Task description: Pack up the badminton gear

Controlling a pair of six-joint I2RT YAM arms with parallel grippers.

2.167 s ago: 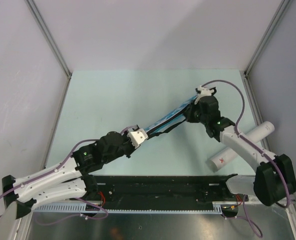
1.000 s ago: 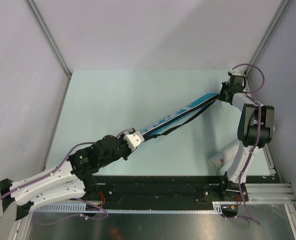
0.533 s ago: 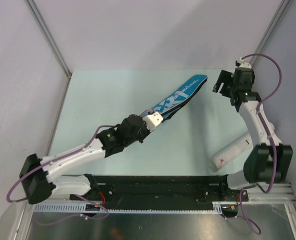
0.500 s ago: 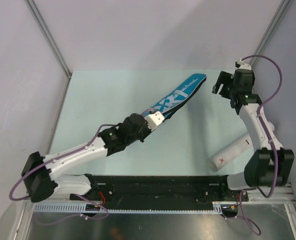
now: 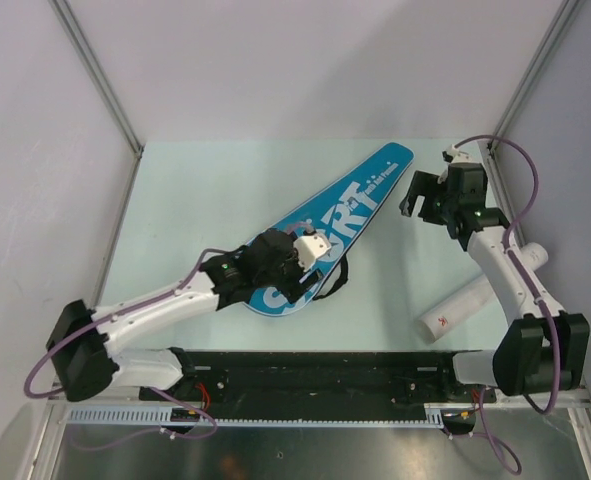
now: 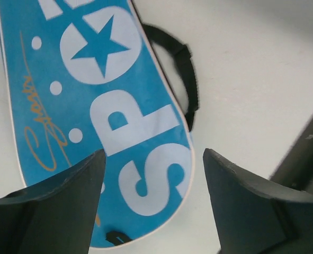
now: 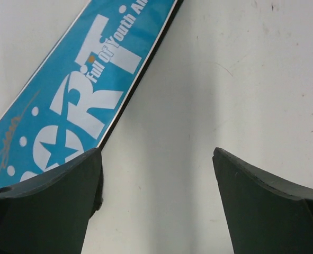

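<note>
since half a sec ago the blue racket cover point(image 5: 347, 212) has dropped flat on the table point(image 5: 205, 190), letters up, lying diagonally from centre to far right, & both grippers have let go. left gripper point(image 5: 313, 252) hangs wide open & empty over its broad end, strap point(image 5: 331, 284) looped alongside; right gripper point(image 5: 422, 193) wide open, empty, beside the narrow end. lift both straight up so no finger snags the strap, then prob. the white tube point(image 5: 480, 292) at near right.
</note>
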